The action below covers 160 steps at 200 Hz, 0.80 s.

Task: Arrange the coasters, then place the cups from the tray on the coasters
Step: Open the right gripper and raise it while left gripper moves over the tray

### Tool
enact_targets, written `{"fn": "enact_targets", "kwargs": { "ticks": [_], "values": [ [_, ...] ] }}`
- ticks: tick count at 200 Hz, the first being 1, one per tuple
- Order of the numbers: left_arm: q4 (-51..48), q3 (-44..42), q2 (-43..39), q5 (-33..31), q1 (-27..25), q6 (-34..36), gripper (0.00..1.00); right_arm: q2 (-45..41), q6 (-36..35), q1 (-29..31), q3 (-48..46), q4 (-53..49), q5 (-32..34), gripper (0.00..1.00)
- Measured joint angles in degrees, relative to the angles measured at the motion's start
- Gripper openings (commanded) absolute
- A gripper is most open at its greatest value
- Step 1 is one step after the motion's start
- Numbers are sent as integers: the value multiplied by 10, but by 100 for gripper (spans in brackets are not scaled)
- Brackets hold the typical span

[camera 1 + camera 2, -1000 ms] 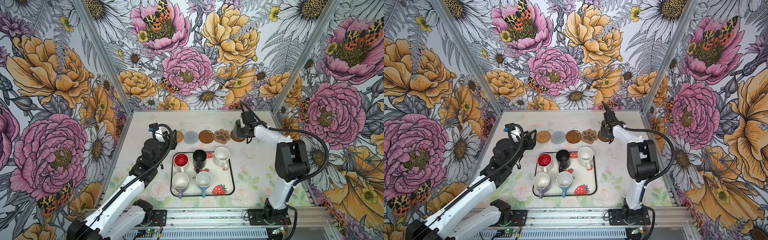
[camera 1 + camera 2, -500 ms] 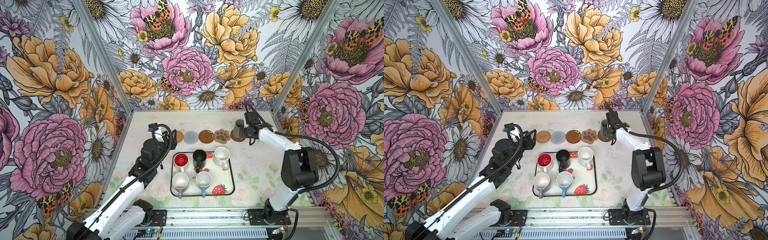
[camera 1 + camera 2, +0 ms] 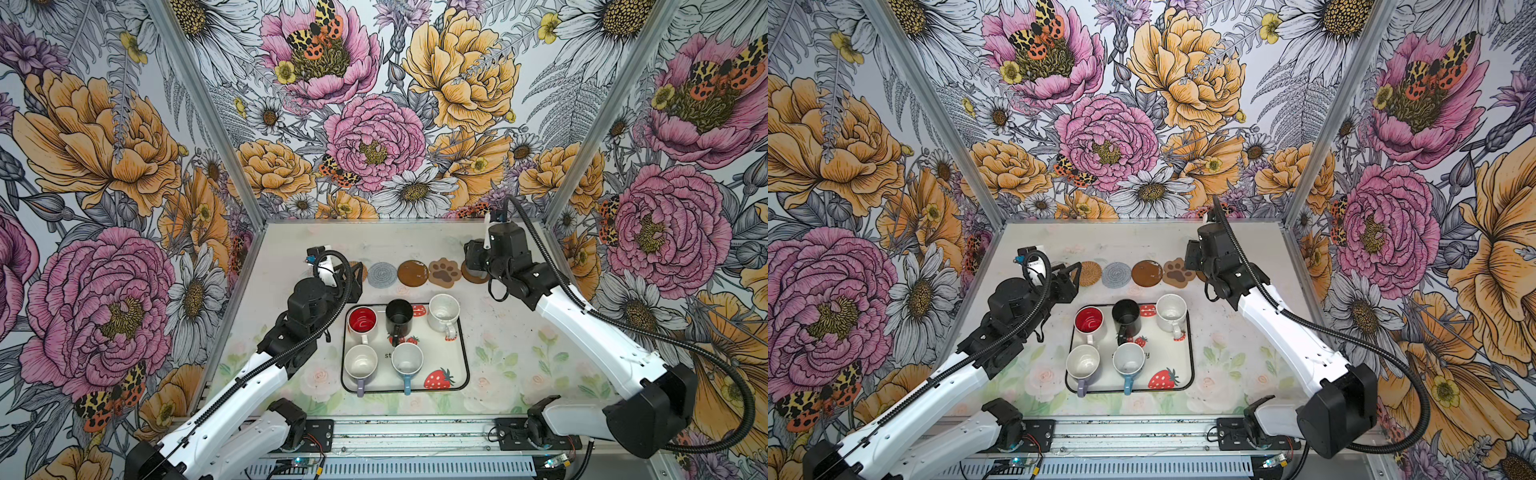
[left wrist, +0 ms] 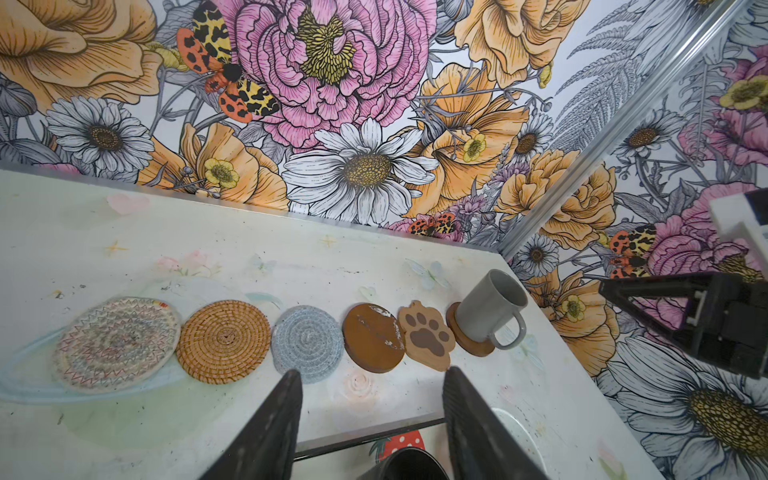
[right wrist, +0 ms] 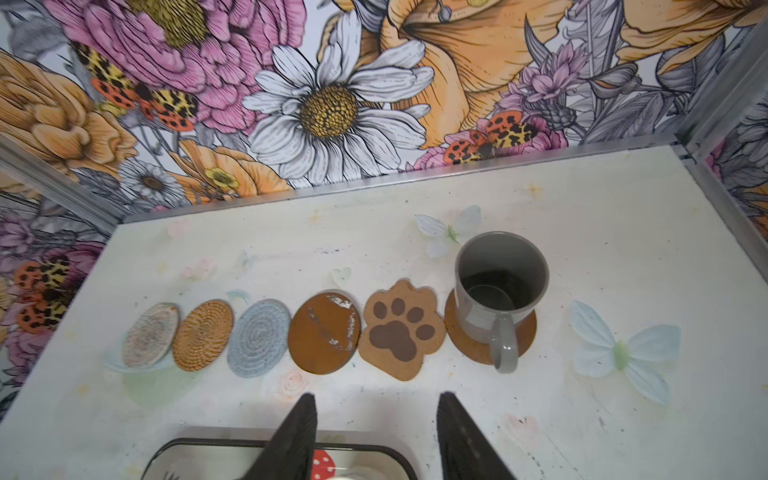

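Six coasters lie in a row along the far side: beaded (image 4: 118,343), rattan (image 4: 224,338), grey spiral (image 4: 309,340), brown disc (image 4: 372,336), paw (image 4: 426,334), and a second brown disc (image 5: 469,340). On that last disc the grey cup (image 5: 500,286) stands upright. My right gripper (image 5: 378,397) hangs open and empty just short of it, over the tray's (image 3: 457,374) far rim. Five cups sit on the tray: red-inside (image 3: 362,322), black (image 3: 399,319), speckled white (image 3: 444,312), lilac (image 3: 360,362), light blue (image 3: 407,359). My left gripper (image 4: 372,372) is open and empty high above the tray's far left corner.
Flower-printed walls close in the table on three sides, with metal corner posts. A strip of bare tabletop (image 5: 415,386) runs between the coaster row and the tray. The right arm (image 4: 706,324) shows at the edge of the left wrist view.
My right gripper has opened, let go of the grey cup on the end disc and drawn back toward the tray. The left arm has stayed where it was.
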Motion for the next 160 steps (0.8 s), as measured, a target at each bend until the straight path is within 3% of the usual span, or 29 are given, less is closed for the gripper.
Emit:
{"fn": "enact_targets", "kwargs": {
  "ticks": [34, 82, 160],
  "values": [
    [-55, 56, 5, -31, -43, 9, 57, -68, 43, 35, -69, 66, 20, 50],
    [-193, 161, 30, -47, -96, 18, 58, -95, 69, 41, -154, 88, 42, 52],
    [-419, 247, 43, -52, -202, -1, 62, -176, 72, 41, -199, 119, 64, 57]
  ]
}}
